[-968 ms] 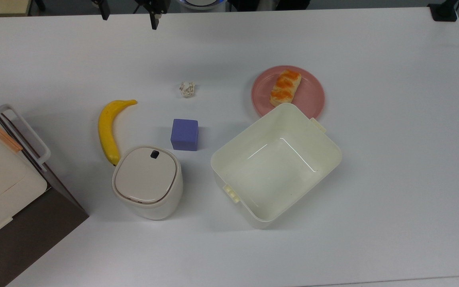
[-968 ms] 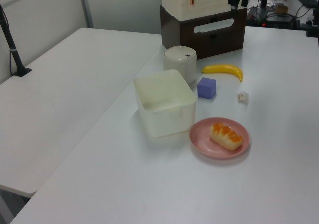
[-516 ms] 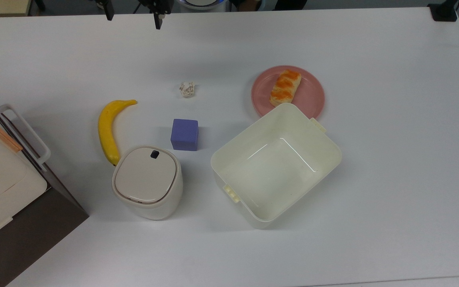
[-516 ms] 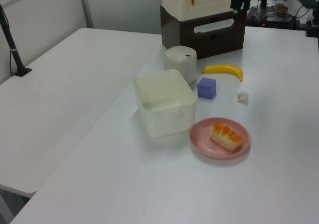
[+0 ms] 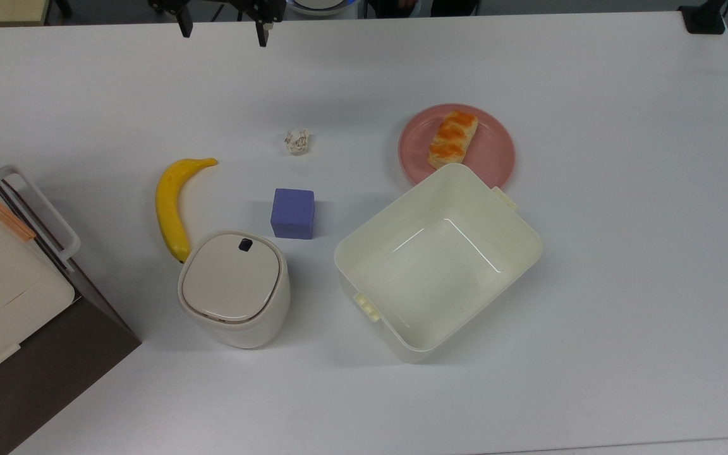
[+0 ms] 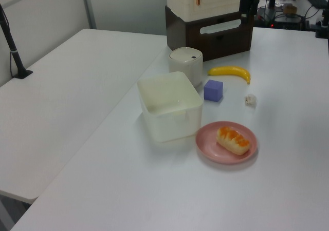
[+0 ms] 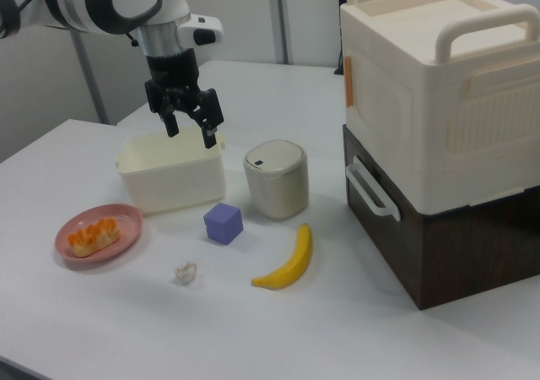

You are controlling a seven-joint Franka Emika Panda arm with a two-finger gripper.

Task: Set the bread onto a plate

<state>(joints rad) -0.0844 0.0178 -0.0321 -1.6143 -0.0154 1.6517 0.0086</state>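
Bread (image 5: 453,139) already lies on the pink plate (image 5: 493,151), upper centre-right of the top view; in the left view it's lower right of frame, in the right view far left. It sits toward the plate's left half in the top view, fully inside the rim, not overhanging. Gripper (image 7: 190,123) hangs high in the air w/ fingers spread wide and nothing between them, at the upper left of the right view and at the very top edge of the top view, well apart from plate and bread. So, judging from how things lie, the task looks done (nothing left to carry). Risks from here are mostly about disturbing what's set: the cream tub (image 5: 440,262) sits right against the plate's lower edge in the top view, so any nudge to the tub could shove the plate and roll the loaf off. If the arm drops back toward centre frame it has clutter to clip, i.e. purple cube (image 5: 292,213), paper ball (image 5: 297,141), banana (image 5: 171,205), and the lidded white bin (image 5: 234,289). The big cream case on a dark base (image 7: 439,127) at the right view's right is tall, so a low sweep that way could hit it.
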